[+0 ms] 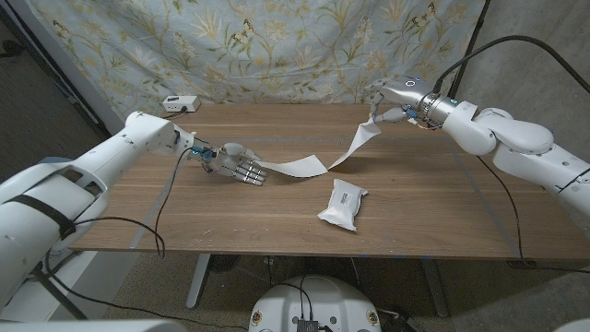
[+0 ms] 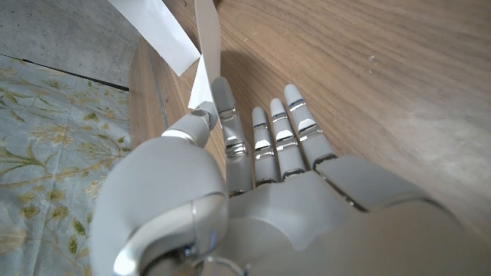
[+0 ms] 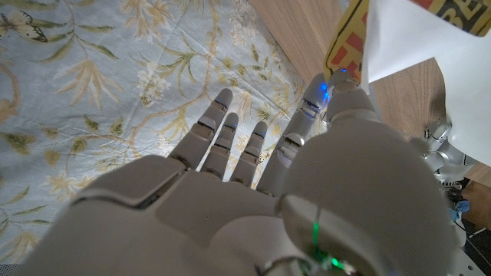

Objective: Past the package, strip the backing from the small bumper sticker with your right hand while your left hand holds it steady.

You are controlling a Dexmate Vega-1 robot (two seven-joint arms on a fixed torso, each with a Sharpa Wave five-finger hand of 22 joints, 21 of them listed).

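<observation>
Head view, nearest the front edge of the wooden desk (image 1: pixel 415 221): a white package (image 1: pixel 342 204) lying on the boards, slightly right of centre and apart from both hands. Beyond it, the left hand (image 1: pixel 241 167) rests low on the desk at the left, fingers extended toward the middle, holding one end of a long white strip of backing (image 1: pixel 300 166); in the left wrist view the thumb and a finger (image 2: pixel 223 103) pinch this paper (image 2: pixel 201 84) while the other fingers lie straight over the wood. From that hand the strip runs along the desk to near the middle, where a sticker, almost peeled off it, rises to the right. At the far right corner, raised above the desk, the right hand (image 1: pixel 395 97) grips the upper end of the sticker; in the right wrist view the thumb and a finger (image 3: pixel 311 103) clamp the sticker (image 3: pixel 347 38) with yellow and red print, its white paper (image 3: pixel 414 54) hanging beside it, the remaining fingers spread. Farther back, a small white box (image 1: pixel 180 103) sits at the far left edge of the desk, before a floral curtain (image 1: pixel 277 46)
</observation>
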